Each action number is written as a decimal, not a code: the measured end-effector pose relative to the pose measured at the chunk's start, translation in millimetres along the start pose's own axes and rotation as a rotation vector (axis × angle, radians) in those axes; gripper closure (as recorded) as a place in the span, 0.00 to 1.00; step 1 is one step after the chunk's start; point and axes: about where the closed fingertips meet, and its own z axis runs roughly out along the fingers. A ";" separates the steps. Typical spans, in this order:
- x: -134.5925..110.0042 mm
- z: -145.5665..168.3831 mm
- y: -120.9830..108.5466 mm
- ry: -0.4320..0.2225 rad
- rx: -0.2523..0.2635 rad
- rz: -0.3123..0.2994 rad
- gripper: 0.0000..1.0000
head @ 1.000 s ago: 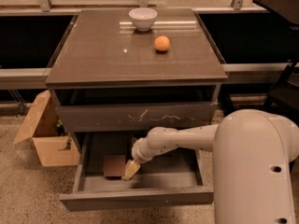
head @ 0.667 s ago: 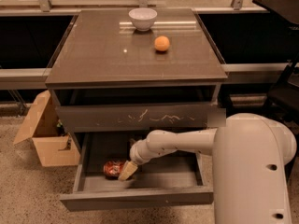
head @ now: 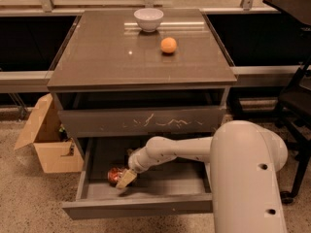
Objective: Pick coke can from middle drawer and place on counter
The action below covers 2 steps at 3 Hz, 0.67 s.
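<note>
The robot's bulky white body (head: 249, 178) fills the view's 5 o'clock corner. Its arm (head: 189, 148) stretches out nearly level toward 9 o'clock, passing below the bench (head: 107, 57) and the scratched drawer front (head: 146, 122) into the pulled-out middle drawer (head: 146, 208). At the wrist it bends down toward 7 o'clock, putting the gripper (head: 126, 179) low in the drawer's left half, with the coke can (head: 114, 175) touching it at its 9 o'clock; it has not yet closed on the can.

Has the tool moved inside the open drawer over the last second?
Yes. The tool has edged left, toward the left wall of the middle drawer, and is now right beside the coke can.
</note>
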 end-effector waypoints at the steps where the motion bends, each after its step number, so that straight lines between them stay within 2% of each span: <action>1: -2.7 10.5 3.6 -0.014 -0.025 0.010 0.22; 2: -6.4 17.6 7.1 -0.022 -0.049 0.011 0.45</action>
